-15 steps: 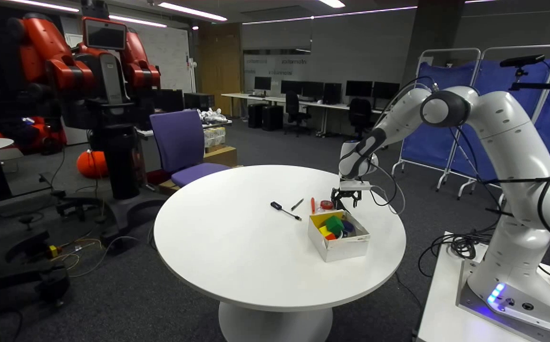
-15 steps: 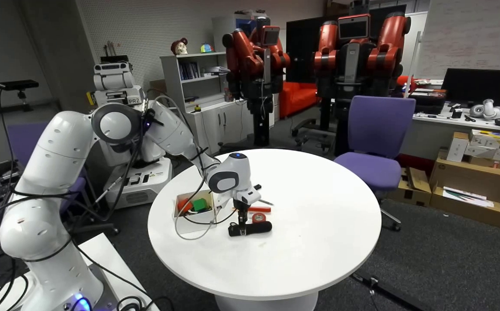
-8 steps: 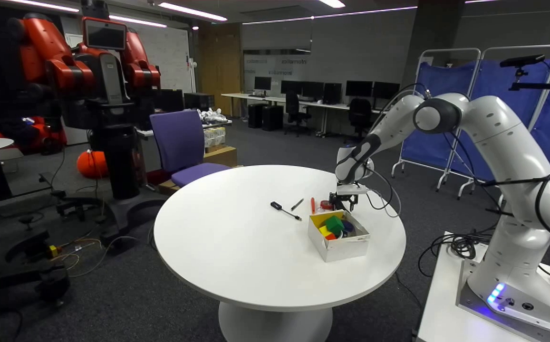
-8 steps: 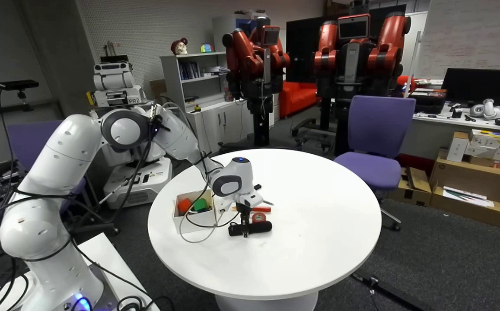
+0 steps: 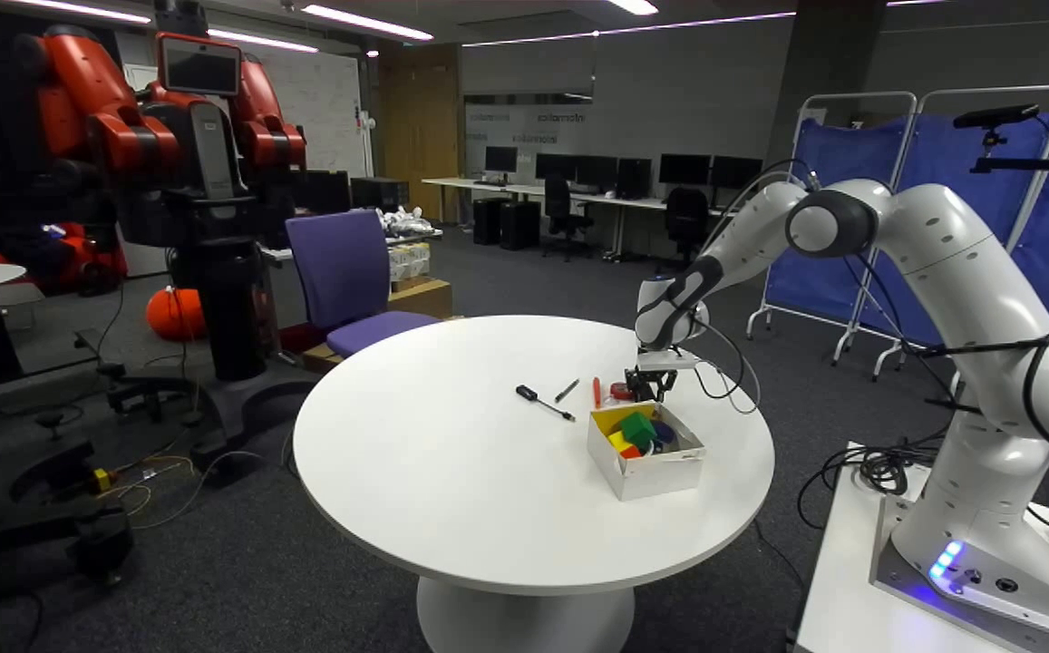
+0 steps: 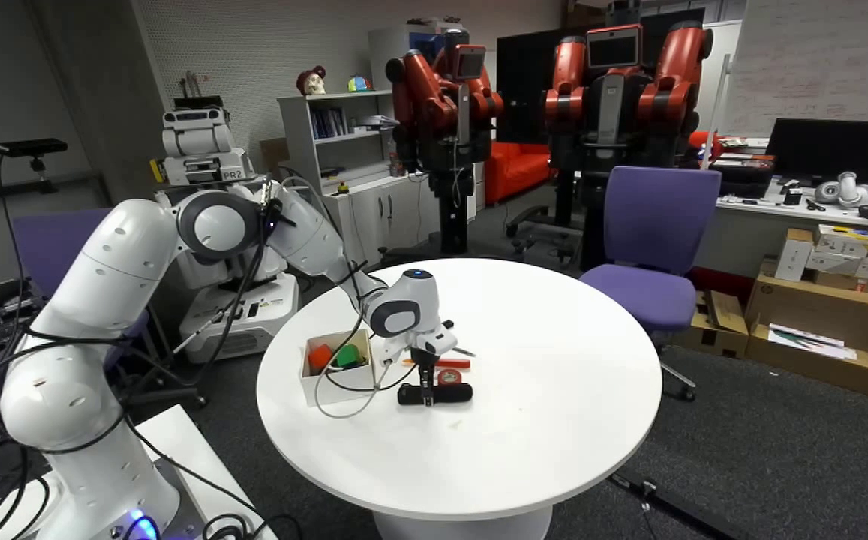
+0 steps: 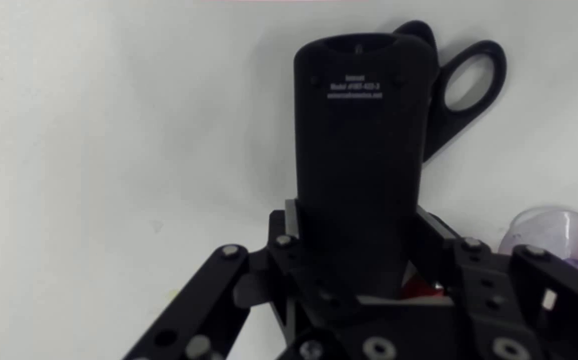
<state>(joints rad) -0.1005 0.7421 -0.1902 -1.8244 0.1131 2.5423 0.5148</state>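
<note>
My jaws: snug across black oblong plastic remote [image 7: 358, 145]
Grasp: probably my current step
Next: calls for firm squeeze

Round white table [image 6: 554, 435] carries black remote [image 7: 361, 145], enclosed by gripper [image 7: 357, 220]; scissors [image 7: 442, 125] just beside gripper; red tape roll [image 6: 449, 377], box [image 5: 660, 481] near; adapter cable [image 5: 529, 393] farther off

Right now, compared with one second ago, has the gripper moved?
Yes: in both exterior views, the gripper has come closer to the tape, which has stayed in place.
</note>
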